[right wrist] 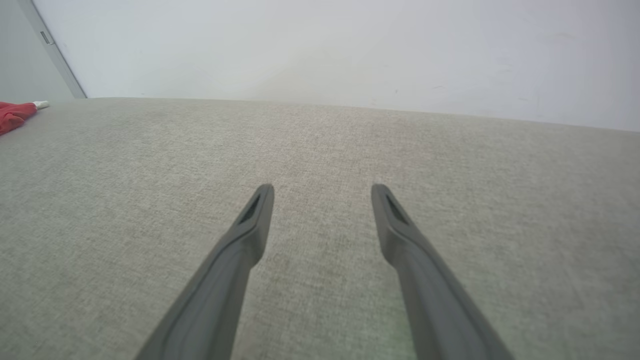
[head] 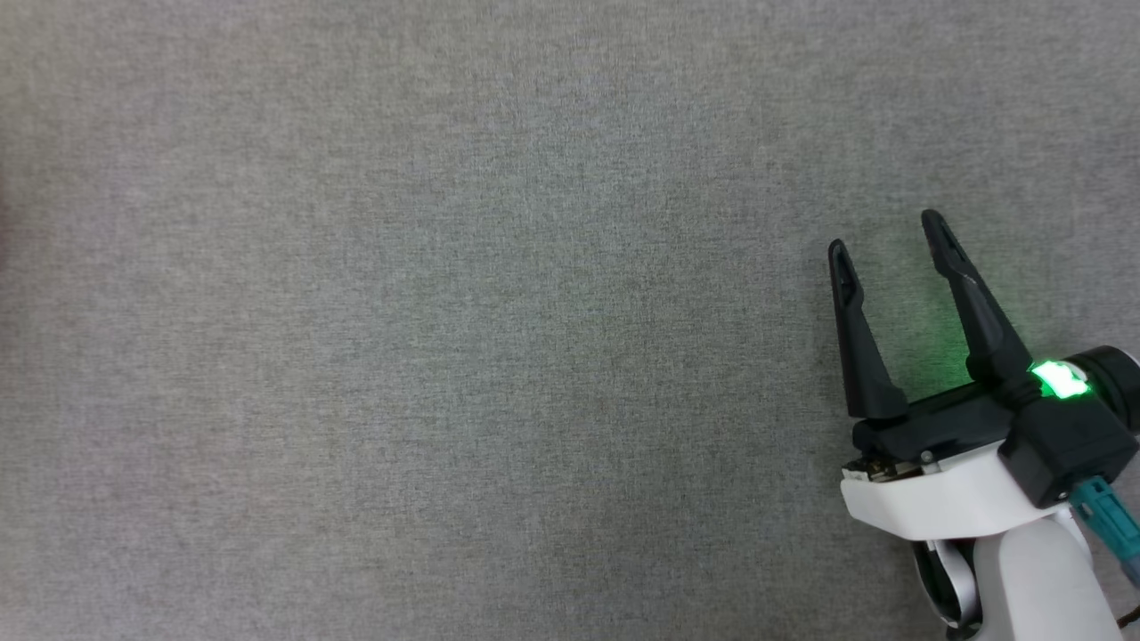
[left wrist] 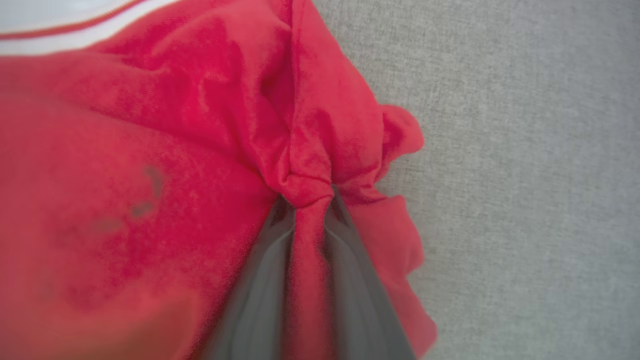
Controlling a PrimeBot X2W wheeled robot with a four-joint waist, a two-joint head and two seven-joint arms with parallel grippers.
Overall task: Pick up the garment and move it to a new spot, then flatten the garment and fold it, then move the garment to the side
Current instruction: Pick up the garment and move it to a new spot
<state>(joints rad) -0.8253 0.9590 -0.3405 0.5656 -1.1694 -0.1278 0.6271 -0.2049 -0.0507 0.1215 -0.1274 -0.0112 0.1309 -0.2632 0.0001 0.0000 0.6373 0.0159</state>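
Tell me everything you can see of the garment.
The garment is thin red fabric, crumpled into folds, with a white band and a narrow red stripe along one edge. Faint dark marks show blurred on the red. The left gripper is shut on a gathered fold, one dark finger each side. A grey cloth surface lies beside it. In the right wrist view a red bunch of it, white-tipped, lies far left on that surface.

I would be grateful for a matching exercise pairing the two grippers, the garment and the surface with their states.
1. left gripper
2. right gripper
3. garment
4. surface

A. grey, woven
B. open, holding nothing
C. red, bunched
D. shut on cloth

Pairs: 1-D, 2-B, 3-C, 4-A
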